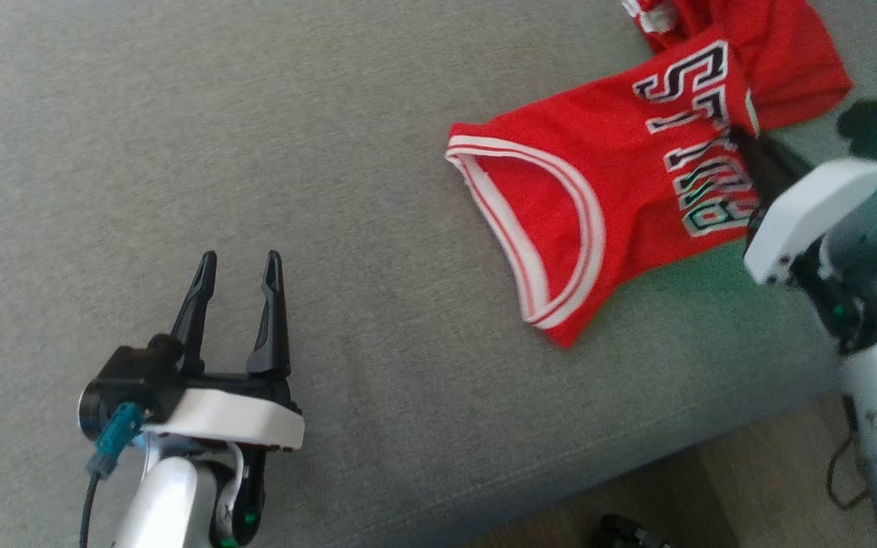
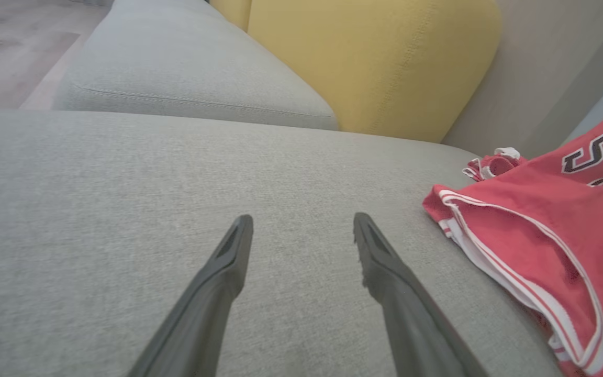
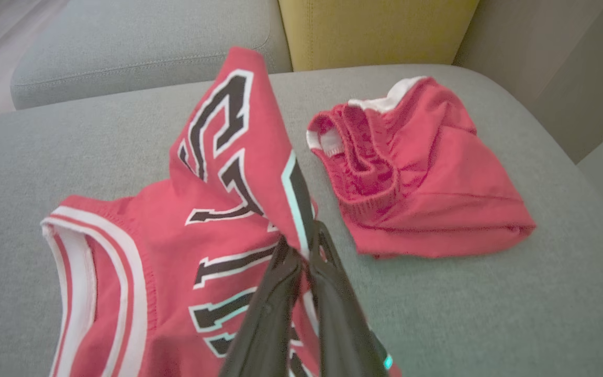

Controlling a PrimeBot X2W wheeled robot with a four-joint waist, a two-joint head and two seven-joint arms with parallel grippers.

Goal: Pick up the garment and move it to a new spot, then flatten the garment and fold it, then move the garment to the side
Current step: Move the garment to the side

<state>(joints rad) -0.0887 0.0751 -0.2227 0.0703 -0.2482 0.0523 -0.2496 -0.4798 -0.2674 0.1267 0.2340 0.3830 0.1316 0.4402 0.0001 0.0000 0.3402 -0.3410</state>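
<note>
The garment (image 1: 598, 175) is a red jersey with white-striped trim and black lettering, lying on the grey sofa seat (image 1: 332, 190) at the right. My right gripper (image 3: 301, 241) is shut on a fold of the jersey (image 3: 176, 235) near the lettering, and that fold stands lifted off the seat. Its dark fingers (image 1: 770, 156) reach the cloth's right side in the head view. My left gripper (image 1: 240, 262) hovers open above bare cushion, well to the left of the jersey (image 2: 532, 230), with nothing between its fingers (image 2: 228, 262).
A second red piece with an elastic waistband (image 3: 422, 178) lies bunched just beyond the jersey. A yellow back cushion (image 2: 375, 63) stands behind the seat. Another grey cushion (image 2: 176, 68) adjoins it. The sofa's front edge drops to wooden floor (image 1: 751, 487).
</note>
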